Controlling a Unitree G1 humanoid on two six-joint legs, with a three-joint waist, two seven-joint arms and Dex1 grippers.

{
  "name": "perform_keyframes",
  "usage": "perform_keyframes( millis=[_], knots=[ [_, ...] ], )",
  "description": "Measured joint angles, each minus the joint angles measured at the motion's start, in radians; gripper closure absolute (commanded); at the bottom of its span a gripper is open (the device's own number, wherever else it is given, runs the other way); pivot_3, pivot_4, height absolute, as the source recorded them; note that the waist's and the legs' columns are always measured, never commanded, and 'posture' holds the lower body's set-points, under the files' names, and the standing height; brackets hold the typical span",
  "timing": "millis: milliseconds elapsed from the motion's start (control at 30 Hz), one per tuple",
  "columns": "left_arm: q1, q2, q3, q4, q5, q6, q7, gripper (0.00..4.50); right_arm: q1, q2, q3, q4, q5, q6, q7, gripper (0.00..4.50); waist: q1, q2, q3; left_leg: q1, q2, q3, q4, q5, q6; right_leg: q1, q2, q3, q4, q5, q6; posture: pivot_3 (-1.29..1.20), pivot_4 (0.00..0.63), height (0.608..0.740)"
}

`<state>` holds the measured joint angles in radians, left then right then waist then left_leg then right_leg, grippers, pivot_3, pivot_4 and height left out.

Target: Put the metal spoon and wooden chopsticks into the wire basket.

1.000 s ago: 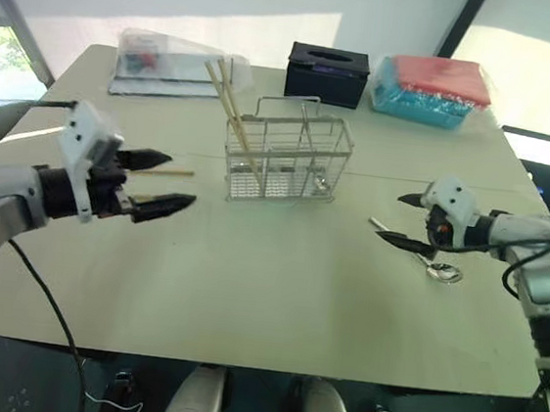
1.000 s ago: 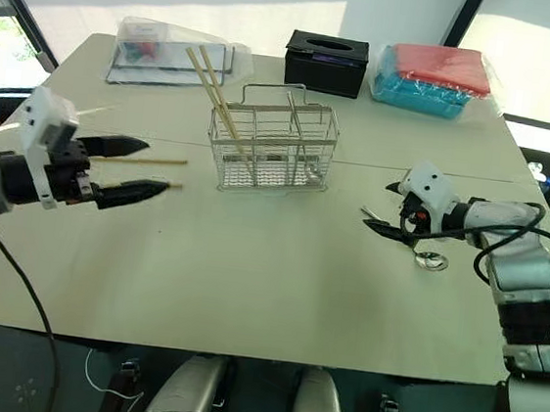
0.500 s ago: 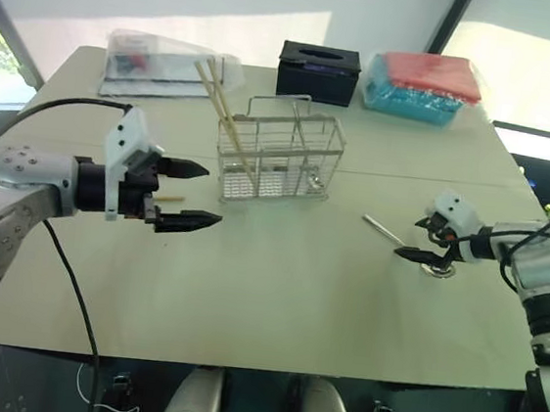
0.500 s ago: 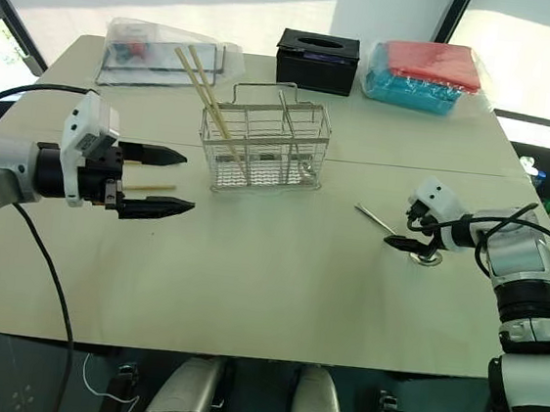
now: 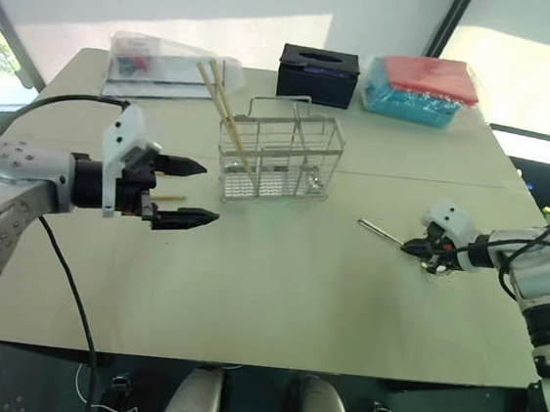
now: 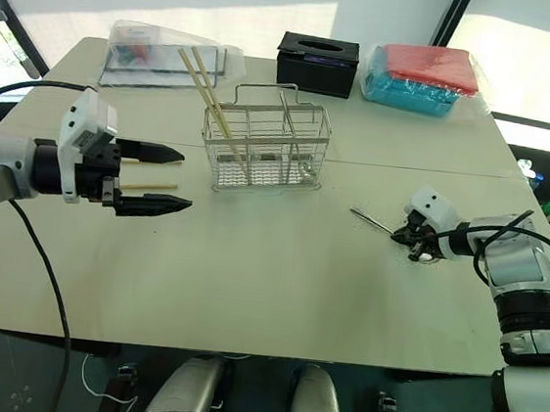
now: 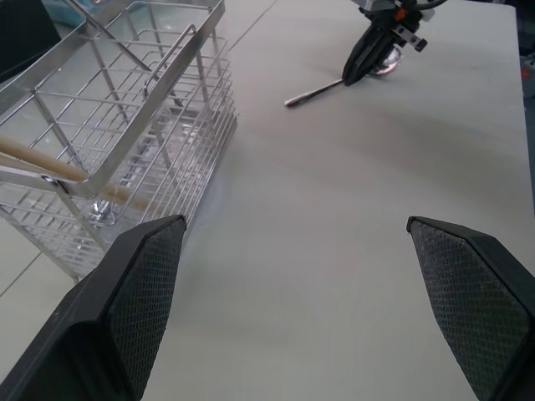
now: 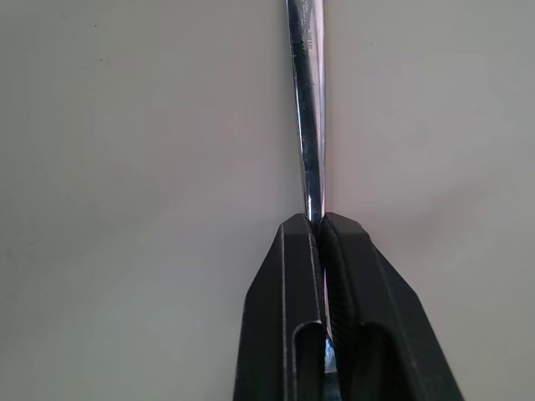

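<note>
Because the metal spoon (image 8: 308,109) is slim, stiff and polished, I judge it light but slippery, best pinched on the handle near the bowl. My right gripper (image 6: 412,236) has its jaws pressed together on that handle where it lies on the matte pale table (image 5: 276,285). My left gripper (image 5: 190,193) hovers with jaws spread, two wooden chopsticks (image 6: 149,187) lying just behind it. Farther back stands the rigid wire basket (image 5: 280,159), a pair of wooden chopsticks (image 5: 224,114) leaning in one end compartment. Behind it sits a black tissue box (image 5: 318,75).
</note>
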<state>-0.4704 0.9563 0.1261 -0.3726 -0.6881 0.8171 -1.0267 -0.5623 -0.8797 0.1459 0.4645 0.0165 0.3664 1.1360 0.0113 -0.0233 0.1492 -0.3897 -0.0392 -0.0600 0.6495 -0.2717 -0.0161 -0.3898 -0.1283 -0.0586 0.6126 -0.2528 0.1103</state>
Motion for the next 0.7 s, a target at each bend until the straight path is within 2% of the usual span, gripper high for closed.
perform_keyframes(
  millis=[300,433,533,700],
  knots=[
    [-0.013,-0.002,0.0,0.007,0.002,0.0,0.008,0.0,0.02,0.021,-0.043,-0.014,0.014,0.022,-0.06,4.46,0.0,0.0,0.0,0.0,0.0,0.0,0.0,0.0,0.0,0.0,0.0,0.0,0.0,0.0,0.0,0.0,0.15,0.667],
    [-0.014,-0.007,0.008,0.012,0.0,0.001,0.035,0.0,0.056,0.062,-0.171,-0.093,0.097,0.066,-0.141,4.46,0.0,0.003,0.002,-0.001,0.0,0.0,0.0,0.0,0.0,-0.002,0.0,0.001,0.001,0.002,0.003,0.0,0.15,0.667],
    [-0.015,-0.017,0.023,0.022,-0.004,0.002,0.061,0.0,0.042,0.111,-0.323,-0.26,0.227,0.163,-0.218,4.46,-0.004,0.006,0.004,-0.001,0.001,0.0,-0.001,0.0,0.0,-0.003,0.0,0.001,0.002,0.002,0.004,0.0,0.15,0.667],
    [-0.041,-0.031,0.047,0.065,-0.009,0.0,0.097,0.0,-0.134,0.256,-0.434,-0.486,0.389,0.332,-0.412,4.46,-0.008,0.006,0.004,-0.001,0.002,0.0,-0.002,0.0,-0.001,-0.004,0.002,0.001,0.002,0.002,0.003,0.0,0.15,0.667]
  ],
)
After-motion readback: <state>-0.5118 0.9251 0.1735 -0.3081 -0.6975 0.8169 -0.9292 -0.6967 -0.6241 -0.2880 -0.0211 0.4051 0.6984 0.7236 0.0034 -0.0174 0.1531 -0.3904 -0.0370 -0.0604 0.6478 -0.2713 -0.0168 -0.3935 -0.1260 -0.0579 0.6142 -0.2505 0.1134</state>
